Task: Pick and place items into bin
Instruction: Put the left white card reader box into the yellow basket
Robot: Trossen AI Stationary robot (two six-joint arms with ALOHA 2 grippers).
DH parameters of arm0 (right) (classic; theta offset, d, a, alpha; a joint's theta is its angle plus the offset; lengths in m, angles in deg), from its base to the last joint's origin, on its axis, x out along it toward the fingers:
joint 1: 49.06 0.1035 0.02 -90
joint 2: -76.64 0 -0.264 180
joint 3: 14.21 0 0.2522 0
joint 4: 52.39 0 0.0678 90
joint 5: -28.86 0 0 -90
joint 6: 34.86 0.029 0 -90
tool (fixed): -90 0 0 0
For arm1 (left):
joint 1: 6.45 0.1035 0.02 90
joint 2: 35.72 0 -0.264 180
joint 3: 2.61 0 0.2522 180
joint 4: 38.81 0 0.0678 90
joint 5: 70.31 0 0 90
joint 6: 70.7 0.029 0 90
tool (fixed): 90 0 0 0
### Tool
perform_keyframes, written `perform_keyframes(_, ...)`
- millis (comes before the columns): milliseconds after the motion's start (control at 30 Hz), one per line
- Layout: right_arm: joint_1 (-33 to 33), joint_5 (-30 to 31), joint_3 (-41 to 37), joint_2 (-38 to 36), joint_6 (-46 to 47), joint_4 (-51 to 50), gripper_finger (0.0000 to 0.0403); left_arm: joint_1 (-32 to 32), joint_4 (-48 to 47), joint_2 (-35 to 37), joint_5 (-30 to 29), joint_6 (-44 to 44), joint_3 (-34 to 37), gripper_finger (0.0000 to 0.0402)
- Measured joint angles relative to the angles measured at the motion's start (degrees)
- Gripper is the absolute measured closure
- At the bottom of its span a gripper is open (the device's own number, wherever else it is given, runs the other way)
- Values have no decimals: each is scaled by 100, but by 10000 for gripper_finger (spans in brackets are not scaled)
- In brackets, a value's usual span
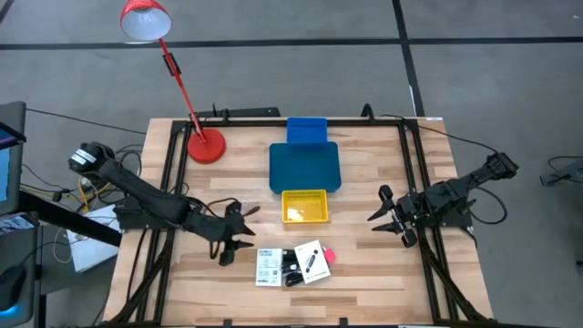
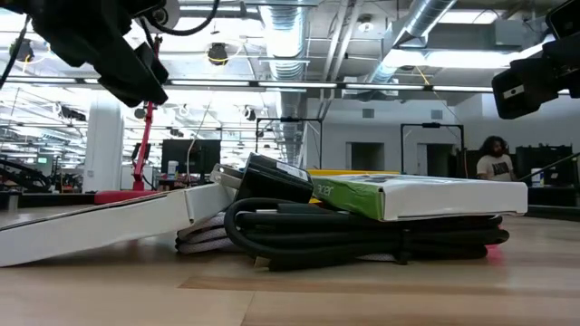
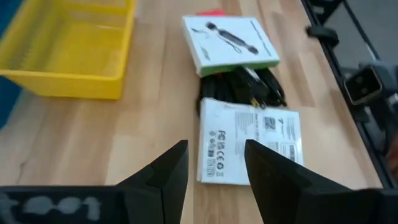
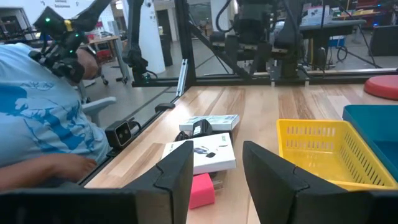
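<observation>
The left hand point(image 1: 240, 230) hovered open and empty just beside the white cards point(image 1: 269, 267) and black cable point(image 1: 291, 271) on the surface point(image 1: 364, 264). The right hand point(image 1: 387, 219), also open, waited near the yellow bin point(image 1: 304, 207).

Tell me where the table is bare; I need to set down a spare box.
Bare wood lies between the yellow basket and the right tool, and between the red lamp base and the blue tray. It is crowded at the front, where cards and cable pile sit beside the left tool.
</observation>
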Motion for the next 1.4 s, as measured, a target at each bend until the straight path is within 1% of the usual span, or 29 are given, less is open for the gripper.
perform_keyframes(267, 0, 0, 0, -2, -2, -2, 269, -22, -130, -688, 743, -20, -319, 253)
perform_keyframes(433, 2, 0, 2, -2, -1, -1, 270, -20, -128, -927, 849, -88, -328, 253)
perform_keyframes(600, 2, 0, 1, -2, -2, -2, 269, -20, -109, -961, 890, -108, -328, 253)
perform_keyframes(733, 0, 0, 2, -2, -1, -2, 270, -16, -109, -961, 821, -106, -328, 253)
perform_keyframes(933, 2, 0, 2, -2, -2, -2, 268, -14, -109, -961, 303, -92, -328, 253)
perform_keyframes(1067, 1, 0, 1, 0, -1, -1, 270, -12, -109, -961, 138, 43, -328, 253)
perform_keyframes(1233, 0, 0, 2, -2, 0, -2, 269, -12, -111, -961, 103, 83, -328, 253)
perform_keyframes(1400, 2, 0, 2, -2, -2, -2, 270, -12, -107, -961, 21, 308, -328, 253)
